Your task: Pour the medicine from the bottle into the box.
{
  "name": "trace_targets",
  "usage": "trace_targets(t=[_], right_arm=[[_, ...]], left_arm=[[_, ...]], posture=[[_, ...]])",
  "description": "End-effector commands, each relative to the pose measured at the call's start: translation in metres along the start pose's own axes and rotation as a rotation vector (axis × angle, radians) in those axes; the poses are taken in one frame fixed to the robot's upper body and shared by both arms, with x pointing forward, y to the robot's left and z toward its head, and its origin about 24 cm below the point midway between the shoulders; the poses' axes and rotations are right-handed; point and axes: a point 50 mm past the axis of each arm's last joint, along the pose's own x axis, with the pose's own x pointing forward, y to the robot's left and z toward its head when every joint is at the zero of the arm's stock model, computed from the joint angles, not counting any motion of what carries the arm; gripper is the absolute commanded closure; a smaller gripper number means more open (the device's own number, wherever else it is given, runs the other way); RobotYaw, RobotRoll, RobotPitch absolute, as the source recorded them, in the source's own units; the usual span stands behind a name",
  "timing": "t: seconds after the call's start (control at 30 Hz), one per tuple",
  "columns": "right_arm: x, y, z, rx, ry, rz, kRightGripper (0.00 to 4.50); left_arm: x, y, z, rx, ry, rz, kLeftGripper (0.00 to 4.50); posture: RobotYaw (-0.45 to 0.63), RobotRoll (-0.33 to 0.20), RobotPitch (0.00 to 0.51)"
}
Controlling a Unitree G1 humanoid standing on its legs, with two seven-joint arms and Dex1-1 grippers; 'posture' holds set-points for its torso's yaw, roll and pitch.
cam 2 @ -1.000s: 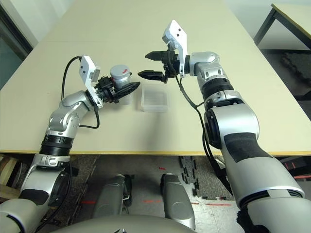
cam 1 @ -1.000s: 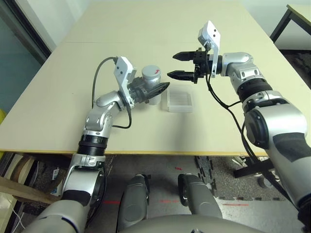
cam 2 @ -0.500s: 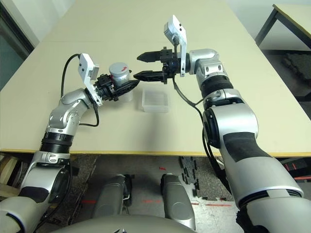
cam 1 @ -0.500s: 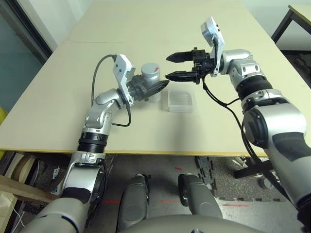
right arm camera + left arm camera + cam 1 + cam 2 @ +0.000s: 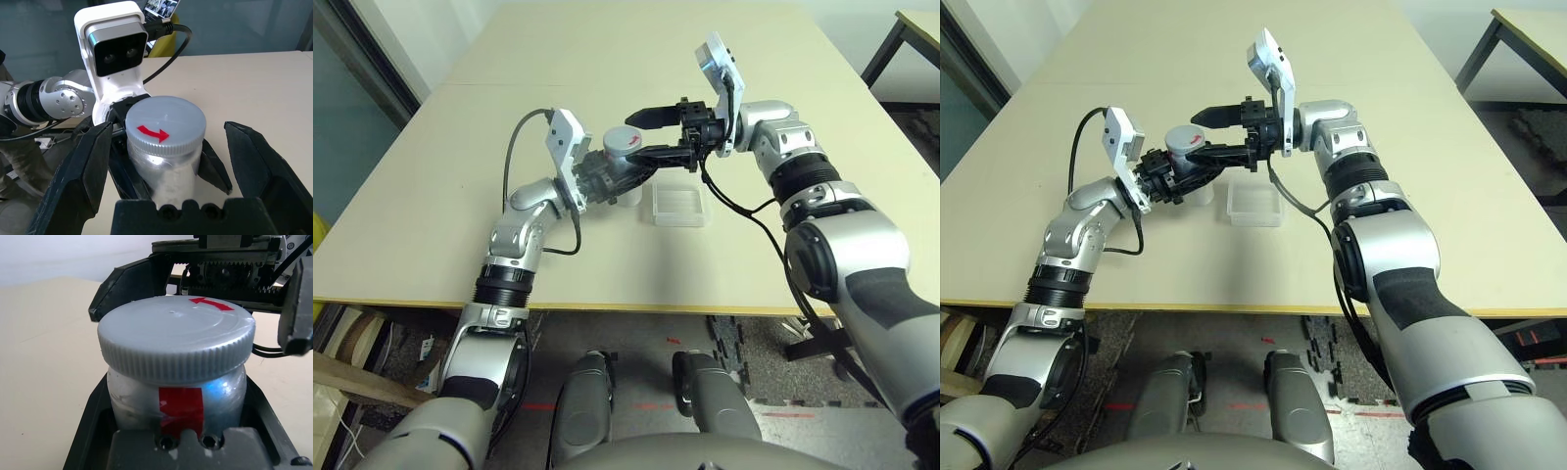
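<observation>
The bottle [image 5: 623, 157] is held upright by the left end effector [image 5: 628, 181]; its cap [image 5: 165, 124] is straddled, untouched, by the wide-open right end effector [image 5: 644, 135].

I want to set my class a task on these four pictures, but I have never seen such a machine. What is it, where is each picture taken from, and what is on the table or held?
It is a humanoid robot with two silver arms. Two pictures look down from its head; two come from cameras on its wrists. The left gripper is shut on a whitish pill bottle with its grey cap on. The right gripper is open, its fingers either side of the cap. A clear plastic box lies on the beige table beside the bottle.
</observation>
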Motion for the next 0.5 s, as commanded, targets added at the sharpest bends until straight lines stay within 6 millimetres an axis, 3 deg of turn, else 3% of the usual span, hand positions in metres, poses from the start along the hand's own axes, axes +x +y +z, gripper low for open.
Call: trace_targets(t=[0.03,0.13,0.27,0.5], right_arm=[[0.005,0.000,0.004,-0.019,-0.005,0.008,0.00],[0.007,0.000,0.004,-0.023,-0.009,-0.001,0.59],[0.007,-0.001,0.005,-0.023,-0.028,-0.019,1.92],[0.001,-0.004,0.023,0.047,-0.205,-0.061,1.92]], left_arm=[[0.002,-0.001,-0.001,0.005,0.010,-0.013,1.87],[0.002,-0.001,-0.002,0.005,0.011,-0.013,1.87],[0.002,-0.002,-0.003,0.003,0.012,-0.013,1.87],[0.002,-0.003,-0.006,-0.005,0.016,-0.009,1.87]], posture=[[-0.08,0.000,0.118],[-0.08,0.000,0.118],[-0.08,0.000,0.119],[-0.08,0.000,0.121]])
